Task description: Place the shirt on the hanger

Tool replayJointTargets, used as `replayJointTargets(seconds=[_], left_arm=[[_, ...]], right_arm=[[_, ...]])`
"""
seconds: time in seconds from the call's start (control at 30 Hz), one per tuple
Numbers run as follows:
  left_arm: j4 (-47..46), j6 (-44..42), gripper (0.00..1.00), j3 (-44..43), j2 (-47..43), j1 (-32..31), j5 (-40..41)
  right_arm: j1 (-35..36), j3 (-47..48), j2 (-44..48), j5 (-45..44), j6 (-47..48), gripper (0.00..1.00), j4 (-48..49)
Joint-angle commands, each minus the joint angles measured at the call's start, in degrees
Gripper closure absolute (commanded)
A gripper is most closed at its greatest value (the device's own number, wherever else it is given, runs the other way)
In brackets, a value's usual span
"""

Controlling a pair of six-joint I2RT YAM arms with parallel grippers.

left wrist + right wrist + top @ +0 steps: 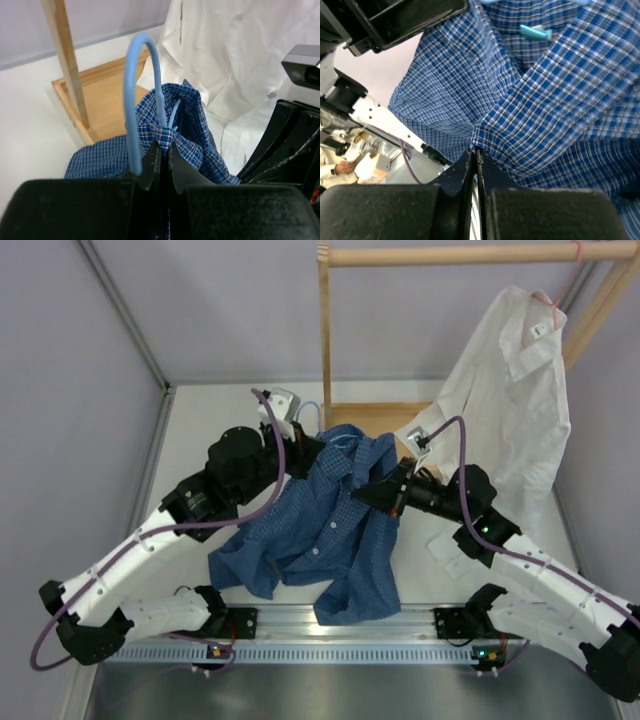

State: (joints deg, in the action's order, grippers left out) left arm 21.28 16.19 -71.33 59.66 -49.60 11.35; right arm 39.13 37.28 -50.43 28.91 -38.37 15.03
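Observation:
The dark blue checked shirt (330, 530) is held up over the table's middle, its lower part lying on the table. The light blue hanger's hook (137, 90) rises out of the shirt's collar (177, 115). My left gripper (164, 145) is shut at the hanger's neck with collar cloth pinched between its jaws; it shows in the top view (312, 447) at the shirt's upper left. My right gripper (476, 149) is shut on a shirt edge (530, 125); it shows in the top view (368, 492) at the shirt's right. A hanger tip (536, 32) shows inside the shirt. The hanger's shoulders are partly hidden.
A wooden rack (325, 340) with a flat wooden base (385, 418) stands at the back. A white shirt (510, 390) hangs from its rail on a pink hanger (565, 290), close behind my right arm. Paper tags (450, 545) lie on the table at the right.

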Motion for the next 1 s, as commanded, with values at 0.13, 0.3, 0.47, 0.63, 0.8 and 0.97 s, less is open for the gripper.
replayJointTargets(seconds=[0.13,0.3,0.47,0.63,0.8,0.97], left_arm=[[-20.74,-6.58,1.00,-0.22,-0.15,2.76,-19.94],[-19.44,-13.71,1.00,4.35,-2.79,2.85,-28.92],[-16.36,-19.35,1.00,5.85,-3.15,2.93,-34.20],[-11.61,-19.97,1.00,3.30,-0.60,2.93,-33.07],[-10.30,-18.65,1.00,1.99,0.37,2.93,-37.54],[-9.06,-17.42,1.00,0.14,3.35,2.93,-49.02]], right_arm=[[0.51,2.28,-0.63,-7.45,1.19,1.00,-2.34],[-5.03,-0.28,2.62,-7.82,3.03,0.83,-8.86],[-6.00,2.79,10.78,-3.15,16.64,0.46,-23.78],[-7.58,12.45,16.86,-4.30,25.18,0.32,-43.83],[-7.58,20.63,16.25,2.01,30.19,0.27,-48.95],[-7.58,23.63,9.58,15.10,30.82,0.25,-40.01]])
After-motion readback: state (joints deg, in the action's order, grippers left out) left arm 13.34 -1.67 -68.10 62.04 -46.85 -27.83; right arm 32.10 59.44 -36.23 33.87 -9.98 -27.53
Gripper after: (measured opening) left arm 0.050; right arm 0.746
